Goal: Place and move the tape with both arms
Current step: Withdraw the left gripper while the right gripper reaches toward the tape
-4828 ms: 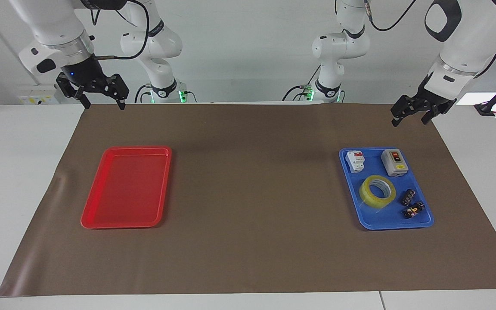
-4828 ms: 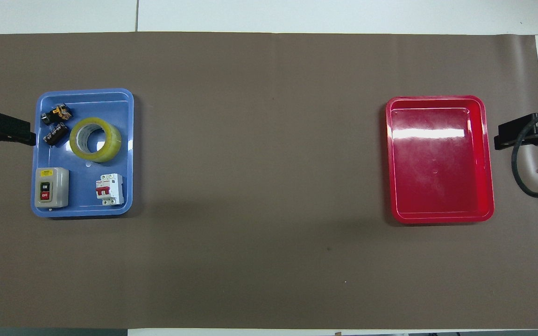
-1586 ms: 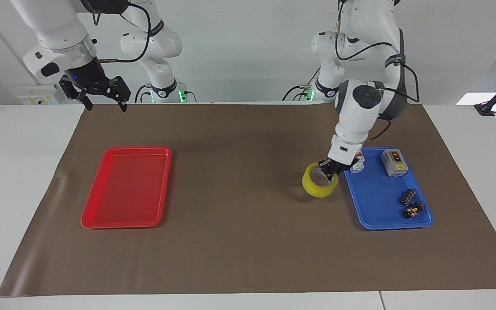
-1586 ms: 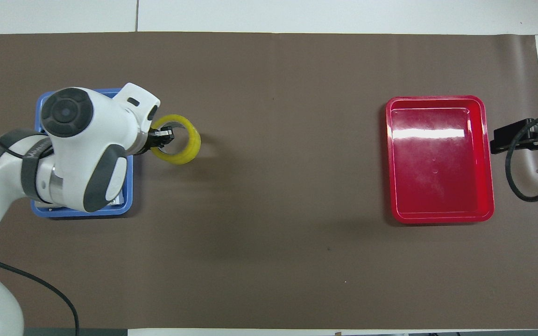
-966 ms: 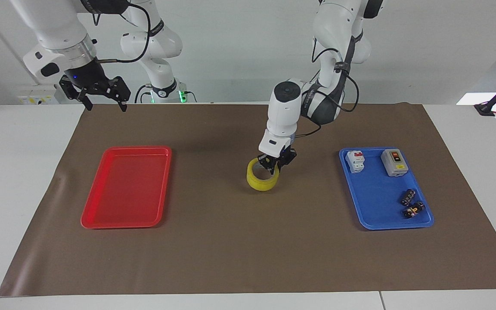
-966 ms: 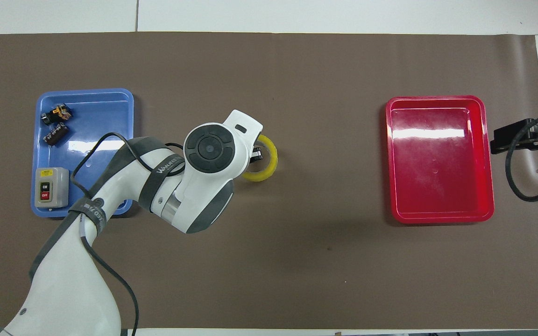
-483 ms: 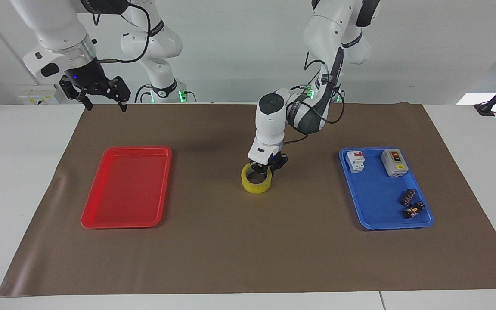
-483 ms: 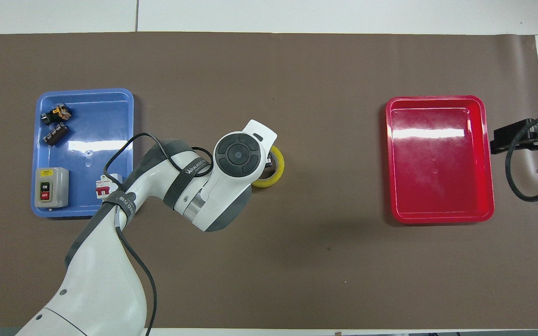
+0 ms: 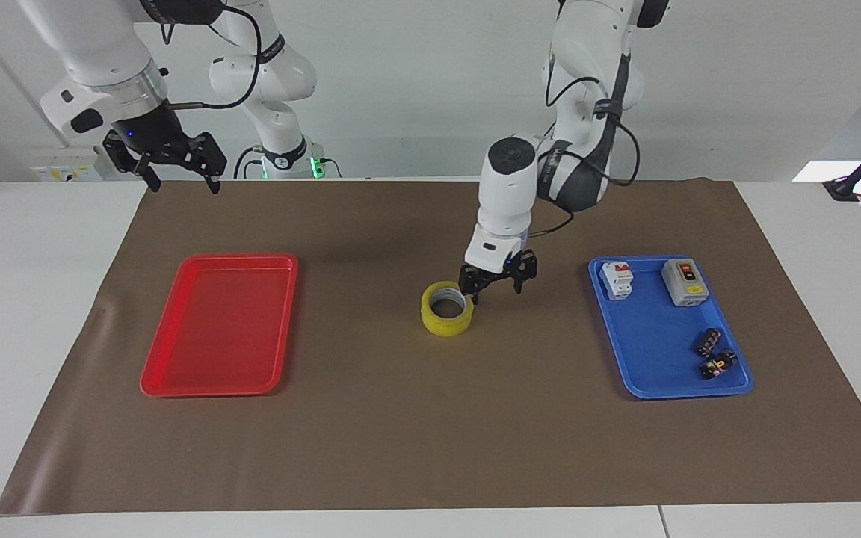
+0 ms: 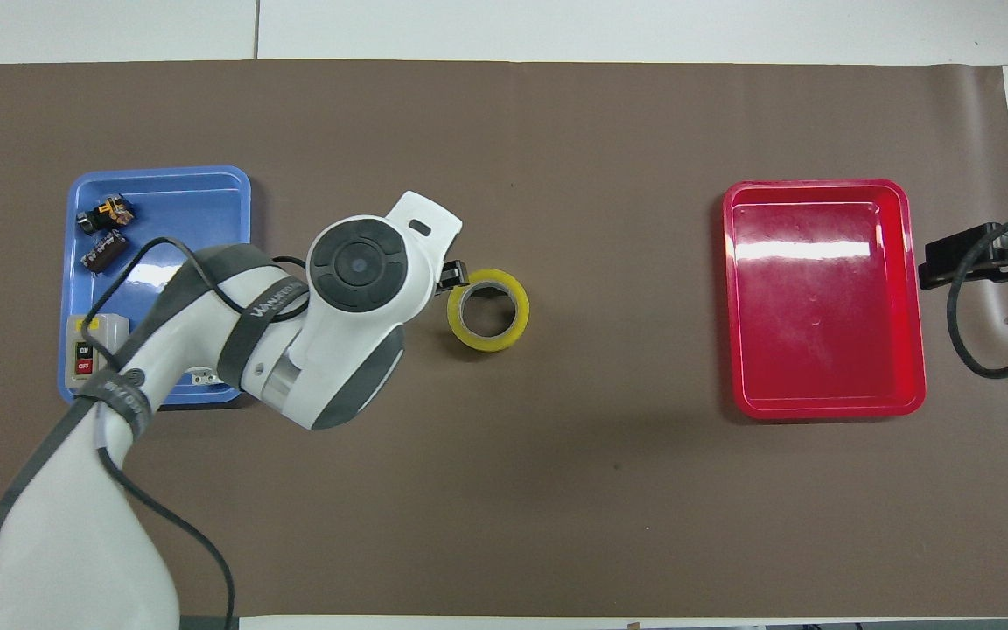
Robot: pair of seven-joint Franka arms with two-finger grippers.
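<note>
Going across the facing view from its first edge: right gripper (image 9: pixel 175 172), black two-finger, hung w/ fingers spread wide & nothing between them, over the corner of the brown paper mat (image 9: pixel 400 418) at the right arm's end; that arm waited. Flat red plastic tray (image 9: pixel 176 373) lay on the mat, nothing in it. Mid-mat sat the thick roll of translucent yellow packing tape (image 9: pixel 447 319) w/ pale inner core, flat on its side, hole up, between the two trays. Left gripper (image 9: pixel 498 285) hung just beside & above the roll, toward the left arm's end, fingers apart, gripping nothing. Blue plastic tray (image 9: pixel 643 377) held a white circuit breaker (image 9: pixel 616 279), grey switch box (image 9: pixel 684 282) & two small dark parts (image 9: pixel 713 353)
</note>
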